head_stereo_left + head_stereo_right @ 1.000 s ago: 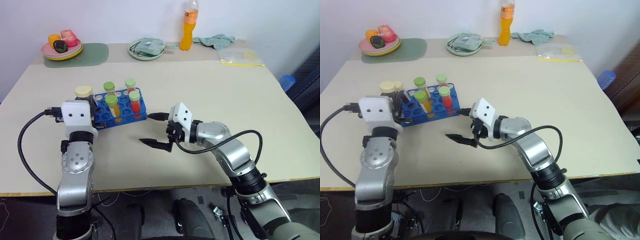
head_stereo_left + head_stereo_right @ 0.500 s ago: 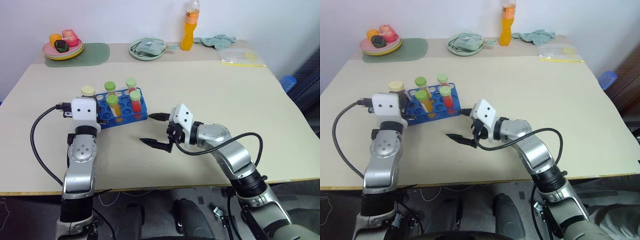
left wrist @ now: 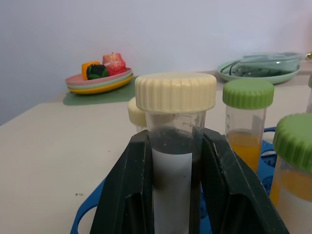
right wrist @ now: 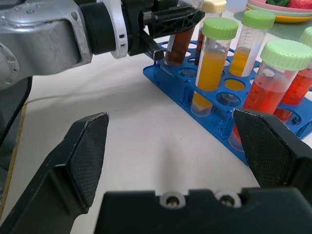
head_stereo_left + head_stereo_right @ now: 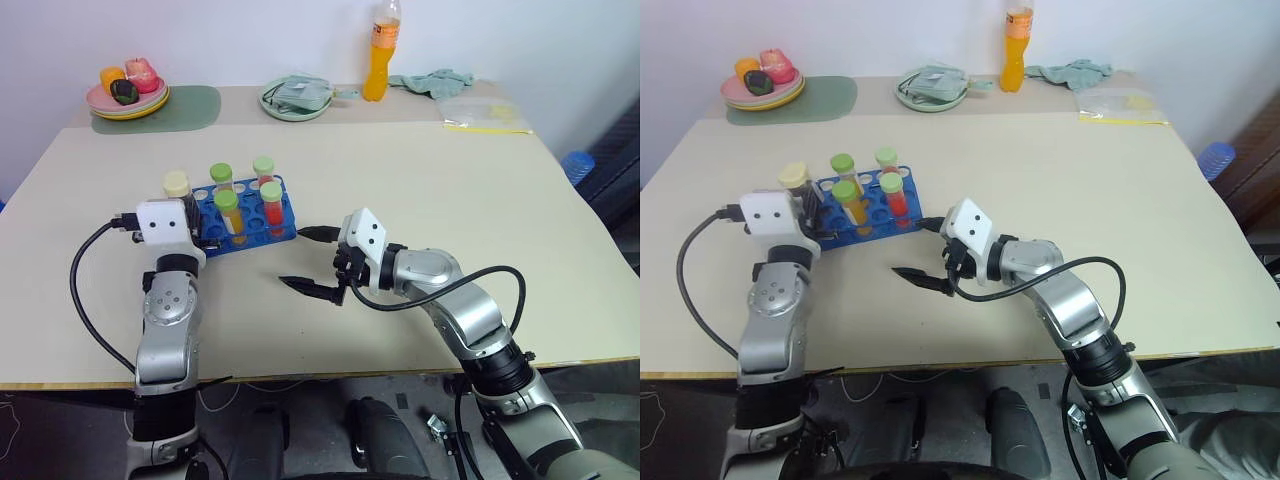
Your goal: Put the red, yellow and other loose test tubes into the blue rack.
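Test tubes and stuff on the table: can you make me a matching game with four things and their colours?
Things:
1. rack
2. cap of the tube in the left gripper
3. drink bottle at the back
4. mat under the plate of toy food

Colours:
a. orange
b. green
c. blue
d. cream

Pairs: 1-c, 2-d, 3-a, 4-b
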Controlling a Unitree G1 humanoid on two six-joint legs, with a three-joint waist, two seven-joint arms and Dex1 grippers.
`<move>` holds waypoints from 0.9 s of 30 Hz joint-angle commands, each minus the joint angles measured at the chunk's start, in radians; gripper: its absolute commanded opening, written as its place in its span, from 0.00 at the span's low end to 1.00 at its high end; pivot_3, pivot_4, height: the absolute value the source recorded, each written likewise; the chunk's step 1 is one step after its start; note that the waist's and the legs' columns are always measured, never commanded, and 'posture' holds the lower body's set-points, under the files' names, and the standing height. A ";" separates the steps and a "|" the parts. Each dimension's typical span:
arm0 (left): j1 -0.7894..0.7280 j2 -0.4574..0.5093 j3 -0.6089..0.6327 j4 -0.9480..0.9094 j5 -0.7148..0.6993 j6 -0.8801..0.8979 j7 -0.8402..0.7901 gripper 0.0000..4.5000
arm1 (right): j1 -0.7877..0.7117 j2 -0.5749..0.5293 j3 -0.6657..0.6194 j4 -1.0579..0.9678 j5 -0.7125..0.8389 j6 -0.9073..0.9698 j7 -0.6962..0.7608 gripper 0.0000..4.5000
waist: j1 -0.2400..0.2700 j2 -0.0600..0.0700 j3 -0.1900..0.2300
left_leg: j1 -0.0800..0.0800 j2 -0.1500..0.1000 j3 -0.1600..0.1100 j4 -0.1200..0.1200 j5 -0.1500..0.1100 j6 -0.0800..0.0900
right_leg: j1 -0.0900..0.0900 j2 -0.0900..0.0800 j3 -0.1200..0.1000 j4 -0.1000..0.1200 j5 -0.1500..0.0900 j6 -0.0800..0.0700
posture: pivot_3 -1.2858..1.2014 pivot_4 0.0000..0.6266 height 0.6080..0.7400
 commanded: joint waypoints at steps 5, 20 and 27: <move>0.034 -0.025 0.007 0.005 -0.022 -0.113 0.006 0.83 | -0.006 0.003 -0.003 -0.039 0.005 -0.005 0.002 1.00 | 0.000 0.000 0.000 | 0.000 0.000 0.000 0.000 0.000 0.000 | 0.000 0.000 0.000 0.000 0.000 0.000 | 0.52 0.24 1.00; 0.354 0.348 0.474 -0.351 -0.464 0.234 -0.310 0.99 | -0.011 -0.073 -0.102 -0.019 0.036 0.008 0.023 1.00 | -0.009 0.001 0.001 | 0.000 0.001 0.000 -0.001 0.000 0.000 | 0.000 0.001 0.000 0.000 -0.001 -0.001 | 0.52 0.24 1.00; 0.603 0.427 0.489 -0.328 -0.441 0.191 -0.501 0.99 | 0.032 -0.244 -0.272 0.078 0.061 0.018 0.068 1.00 | 0.004 0.001 0.001 | 0.000 0.001 0.001 0.000 0.000 0.000 | 0.003 0.000 0.000 -0.005 -0.003 -0.004 | 0.52 0.24 1.00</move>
